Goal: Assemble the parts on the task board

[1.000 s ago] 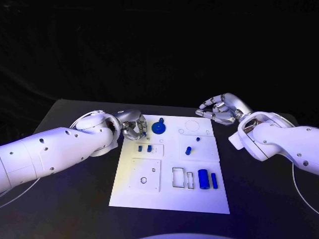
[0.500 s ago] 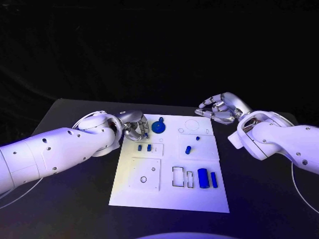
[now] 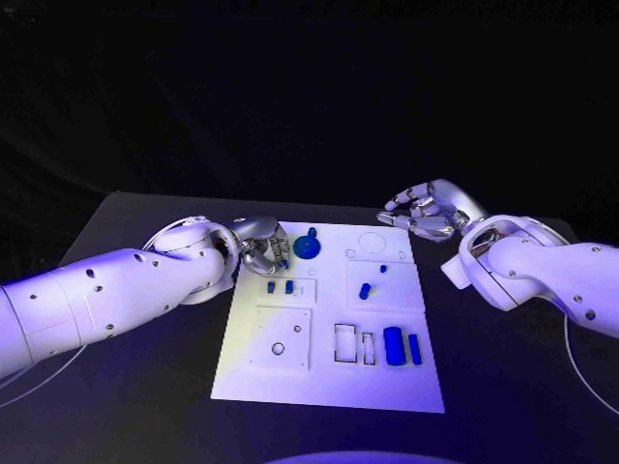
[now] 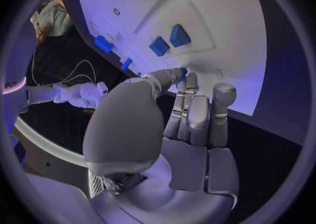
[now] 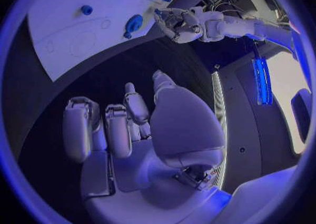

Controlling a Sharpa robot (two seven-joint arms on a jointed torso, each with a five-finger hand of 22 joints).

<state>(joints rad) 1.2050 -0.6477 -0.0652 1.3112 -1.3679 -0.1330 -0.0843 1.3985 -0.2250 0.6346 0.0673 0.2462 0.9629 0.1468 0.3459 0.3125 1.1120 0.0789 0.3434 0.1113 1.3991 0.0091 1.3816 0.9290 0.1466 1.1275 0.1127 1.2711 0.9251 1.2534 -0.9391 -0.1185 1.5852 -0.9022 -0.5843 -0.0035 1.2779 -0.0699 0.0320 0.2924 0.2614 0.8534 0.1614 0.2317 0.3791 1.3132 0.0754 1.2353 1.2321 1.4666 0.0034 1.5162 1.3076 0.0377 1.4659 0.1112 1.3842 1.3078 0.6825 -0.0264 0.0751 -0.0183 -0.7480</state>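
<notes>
The white task board (image 3: 324, 372) lies mid-table. On it are a round blue part (image 3: 307, 246), two small blue blocks (image 3: 280, 287), a short blue peg (image 3: 366, 290), a blue cylinder (image 3: 395, 346) and a thin blue bar (image 3: 414, 349). My left hand (image 3: 261, 244) hovers at the board's far left corner, fingers curled. In the left wrist view its thumb and a finger pinch a small blue part (image 4: 182, 70) over the board (image 4: 217, 34). My right hand (image 3: 428, 213) hangs beyond the far right corner, fingers curled in on nothing (image 5: 125, 124).
The board has empty outlined slots: a circle (image 3: 372, 243) at the far right, a square plate with holes (image 3: 281, 338) at the near left, and narrow rectangles (image 3: 346, 343) beside the cylinder. Black table (image 3: 142, 387) surrounds the board on all sides.
My left hand has edged slightly right, further in over the board. The right hand and the parts on the board have stayed in place.
</notes>
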